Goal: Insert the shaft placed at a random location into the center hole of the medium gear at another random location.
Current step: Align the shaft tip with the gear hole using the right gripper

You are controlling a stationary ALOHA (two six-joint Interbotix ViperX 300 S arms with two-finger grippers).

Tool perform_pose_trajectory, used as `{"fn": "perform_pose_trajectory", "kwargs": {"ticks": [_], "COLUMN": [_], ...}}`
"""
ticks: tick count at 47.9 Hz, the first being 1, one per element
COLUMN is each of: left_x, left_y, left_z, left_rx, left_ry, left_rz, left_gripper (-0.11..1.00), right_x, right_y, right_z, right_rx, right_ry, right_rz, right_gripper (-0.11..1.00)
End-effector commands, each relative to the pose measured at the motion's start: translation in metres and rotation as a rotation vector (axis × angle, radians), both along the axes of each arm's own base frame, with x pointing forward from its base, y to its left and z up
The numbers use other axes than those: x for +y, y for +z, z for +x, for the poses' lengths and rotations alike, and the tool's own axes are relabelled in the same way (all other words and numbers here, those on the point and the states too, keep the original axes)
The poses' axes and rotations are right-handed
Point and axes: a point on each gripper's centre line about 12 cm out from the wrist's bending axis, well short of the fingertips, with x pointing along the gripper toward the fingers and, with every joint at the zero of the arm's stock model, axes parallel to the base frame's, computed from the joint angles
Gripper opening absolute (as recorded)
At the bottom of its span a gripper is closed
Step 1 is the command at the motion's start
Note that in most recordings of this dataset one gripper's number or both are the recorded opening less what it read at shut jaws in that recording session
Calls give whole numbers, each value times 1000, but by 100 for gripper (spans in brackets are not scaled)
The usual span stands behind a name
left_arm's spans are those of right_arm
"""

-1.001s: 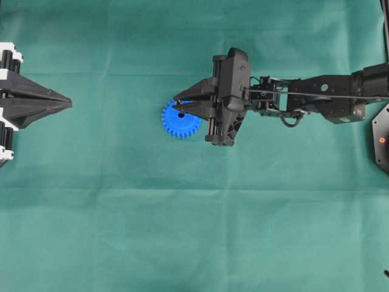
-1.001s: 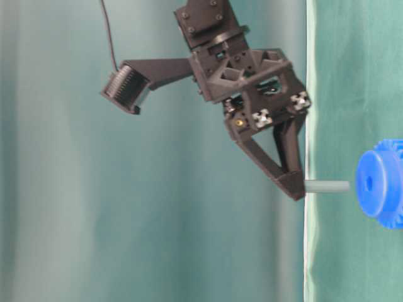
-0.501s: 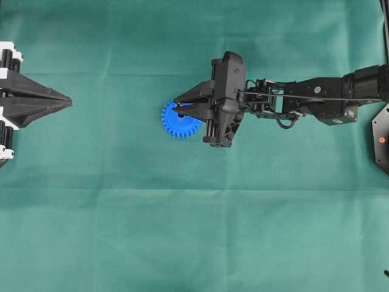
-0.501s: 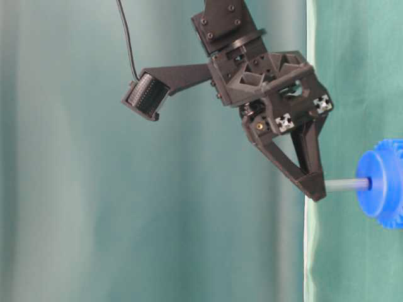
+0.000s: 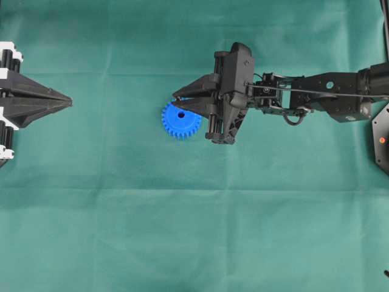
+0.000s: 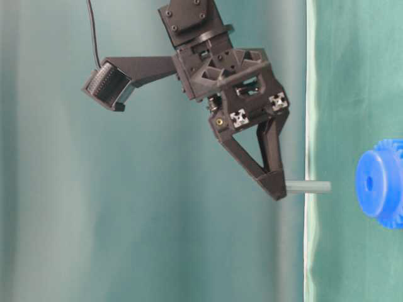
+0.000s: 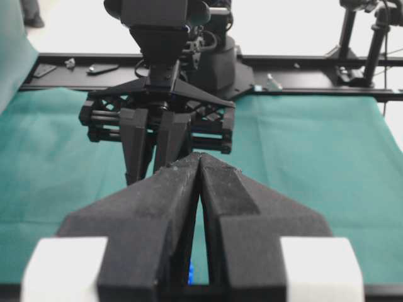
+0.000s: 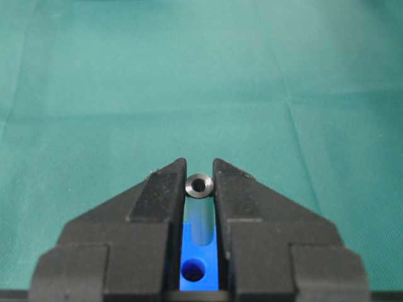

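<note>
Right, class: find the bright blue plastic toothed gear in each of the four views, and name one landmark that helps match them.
Overhead: bright blue plastic toothed gear left of centre, at the right gripper tips.
Table-level: right edge, beyond the silver-grey metal shaft.
Left wrist: blue sliver between the fingers, bottom.
Right wrist: bottom centre, between the fingers.
Shared landmark: the right gripper.

A green cloth [image 5: 182, 231] with soft folds covers the whole table, and past its far edge runs a black metal rail [image 7: 315, 61] under bright white light.
</note>
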Motion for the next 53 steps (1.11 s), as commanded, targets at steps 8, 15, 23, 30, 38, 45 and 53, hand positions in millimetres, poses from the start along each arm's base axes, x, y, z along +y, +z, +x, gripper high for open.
{"fn": "perform_pose_trajectory", "kwargs": {"ticks": [8, 15, 23, 30, 38, 45, 53], "left_x": [0, 0, 0, 1, 3, 4, 4], "left_y": [8, 8, 8, 8, 8, 8, 8], "left_z": [3, 3, 3, 3, 2, 2, 2], "left_rx": [-18, -18, -18, -18, -18, -18, -18], "left_ry": [1, 1, 1, 4, 13, 18, 18], "left_rz": [0, 0, 0, 3, 3, 2, 2], "left_gripper": [0, 0, 0, 0, 0, 0, 0], "right_x": [2, 2, 2, 2, 2, 2, 2], "right_y": [10, -1, -12, -21, -31, -34, -21], "right_z": [2, 6, 7, 9, 9, 8, 4], "right_rx": [-29, -8, 4, 13, 24, 30, 11], "right_ry": [5, 4, 3, -5, -8, -9, -8], "right_rz": [-6, 0, 4, 13, 24, 25, 18], "right_gripper": [13, 13, 13, 13, 13, 13, 13]}}
